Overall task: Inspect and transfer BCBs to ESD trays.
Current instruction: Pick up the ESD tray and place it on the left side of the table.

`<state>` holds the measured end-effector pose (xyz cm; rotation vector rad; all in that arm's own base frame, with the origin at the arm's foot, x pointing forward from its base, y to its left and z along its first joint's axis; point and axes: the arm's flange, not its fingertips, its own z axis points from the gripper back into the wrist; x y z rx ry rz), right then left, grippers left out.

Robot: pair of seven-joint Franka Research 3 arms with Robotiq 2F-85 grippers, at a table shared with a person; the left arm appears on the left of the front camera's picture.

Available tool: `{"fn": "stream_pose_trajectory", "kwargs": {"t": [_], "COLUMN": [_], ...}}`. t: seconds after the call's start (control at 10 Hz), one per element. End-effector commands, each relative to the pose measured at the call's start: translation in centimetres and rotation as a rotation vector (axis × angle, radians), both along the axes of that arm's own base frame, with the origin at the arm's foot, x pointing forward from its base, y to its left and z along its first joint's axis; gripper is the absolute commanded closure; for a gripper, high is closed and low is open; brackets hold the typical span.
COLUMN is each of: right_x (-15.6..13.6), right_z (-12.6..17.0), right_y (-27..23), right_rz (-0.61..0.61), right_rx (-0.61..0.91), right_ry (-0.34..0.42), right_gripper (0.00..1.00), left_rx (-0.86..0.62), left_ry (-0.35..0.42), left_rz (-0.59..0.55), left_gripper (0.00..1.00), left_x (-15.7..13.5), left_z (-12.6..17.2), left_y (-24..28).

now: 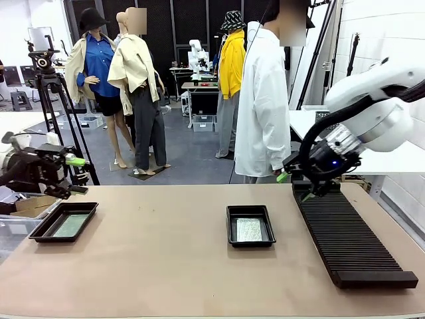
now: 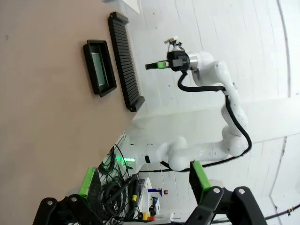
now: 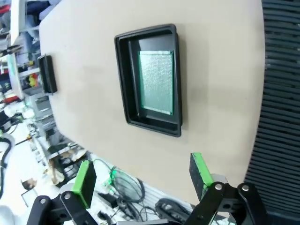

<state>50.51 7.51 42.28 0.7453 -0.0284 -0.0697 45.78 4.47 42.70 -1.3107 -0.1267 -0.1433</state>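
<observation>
Both my grippers are wide open, nothing held. Left gripper [image 1: 74,161] hangs off the table's left edge, above and behind the left ESD tray [image 1: 41,230]. Right gripper [image 1: 292,178] hovers over the far end of the slotted rack [image 1: 352,246], fingers pointing toward table centre.

Boards: one BCB [image 1: 71,225] lies flat in the left tray, another BCB [image 1: 249,230] flat in the centre ESD tray [image 1: 232,216]. In the right wrist view the centre board [image 3: 156,82] sits square on the tray floor [image 3: 123,70], nearer one long wall than the other. I can't see any board in the rack slots from these angles, too fine to tell.

My read: both trays already loaded, so either the job is near done or the next step is inspection or another pick from the rack. A person in a white coat [image 1: 262,100] stands at the far side near the rack end.

If I go for the centre board with the right arm:
- board is thin and flat on the floor, so a top-down pinch won't get under it; approach along the short axis, fingers straddling the long edges
- the side close to the wall leaves little finger room, so bias entry to the open side
- keep jaws wide until below rim level, the flared rim can catch a pad
- glossy tray may slide on the table; close slowly, lift straight

Park the left arm, no crossing needed.
</observation>
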Motion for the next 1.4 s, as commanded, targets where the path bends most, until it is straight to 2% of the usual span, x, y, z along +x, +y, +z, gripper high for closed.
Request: {"fn": "stream_pose_trajectory", "kwargs": {"t": [0.0, 0.3, 0.7, 1.3], "right_x": [0.4, -0.4, -0.6, -0.5], "right_z": [0.2, 0.3, 0.1, -2.2], "right_y": [-3.3, -8.0, -12.7, -17.5], "right_rz": [0.008, -0.034, -0.051, -0.049], "right_rx": [0.118, 0.221, 0.318, 0.432], "right_ry": [0.025, -0.012, -0.044, -0.065], "right_gripper": [0.00, 0.00, 0.00, 0.00], "left_rx": [0.086, 0.253, 0.324, 0.511], "left_ry": [0.021, -0.013, -0.043, 0.045], "left_rz": [0.079, 0.043, 0.212, 0.240], "left_gripper": [0.00, 0.00, 0.00, 0.00], "left_x": [-0.9, -1.7, -2.4, 0.3], "left_z": [1.5, 2.7, 1.8, 0.6], "left_y": [-4.3, -11.4, -19.8, -30.1]}}
